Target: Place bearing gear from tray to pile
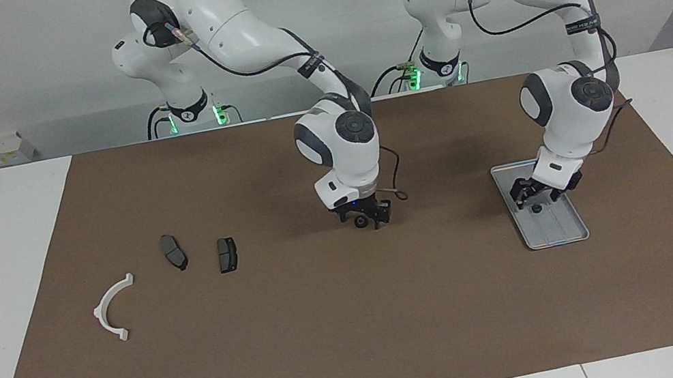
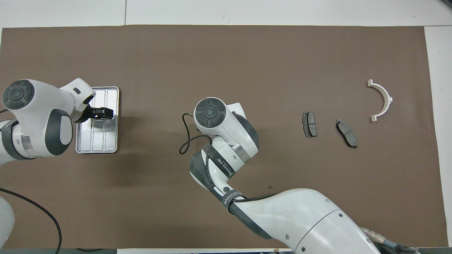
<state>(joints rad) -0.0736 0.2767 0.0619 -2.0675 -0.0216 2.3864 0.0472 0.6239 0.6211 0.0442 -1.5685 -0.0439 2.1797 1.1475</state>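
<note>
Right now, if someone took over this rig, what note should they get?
Right gripper: down at a small dark bearing gear mid-mat; cannot tell if it is gripped.
Left gripper: over the tray, just above a second gear lying in it.
Pile: white bracket and two brake pads at the right arm's end of the table.
Done: no gear at the pile yet.
Left to do: bring both gears to the pile.
</note>
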